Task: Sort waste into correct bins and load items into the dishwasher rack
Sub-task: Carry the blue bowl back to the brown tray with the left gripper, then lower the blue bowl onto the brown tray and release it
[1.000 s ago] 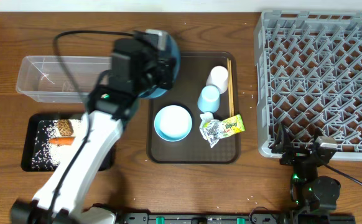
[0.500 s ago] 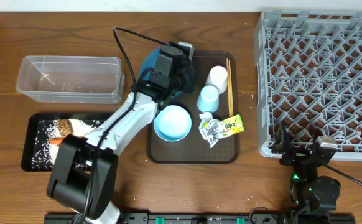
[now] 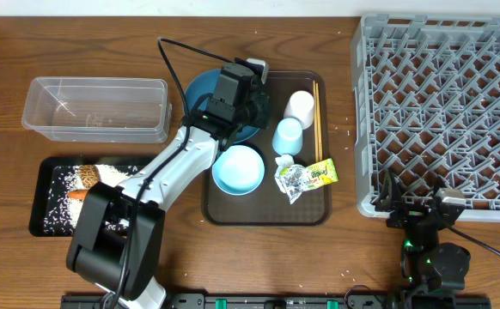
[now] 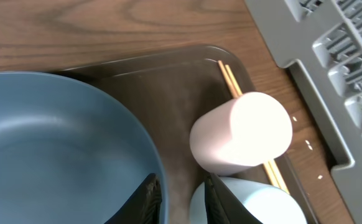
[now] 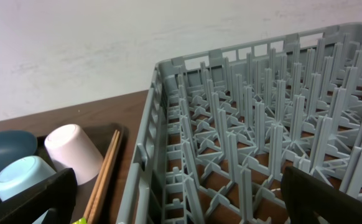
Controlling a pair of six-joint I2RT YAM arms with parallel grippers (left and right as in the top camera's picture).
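The dark blue dish (image 3: 198, 91) is set at the serving tray's (image 3: 267, 211) far-left corner, its rim straddled by the left hand (image 4: 182, 196) at a narrow gap; whether it is gripped cannot be told. The right hand (image 5: 181, 208) is spread wide, right of the tray

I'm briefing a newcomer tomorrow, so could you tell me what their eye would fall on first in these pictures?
The left arm stretched over the brown serving tray stands out most, its fingers open beside the rim of the dark blue dish there. Next comes the big grey dishwasher rack on the right, no dishes in view, and the black tray of rice at lower left.
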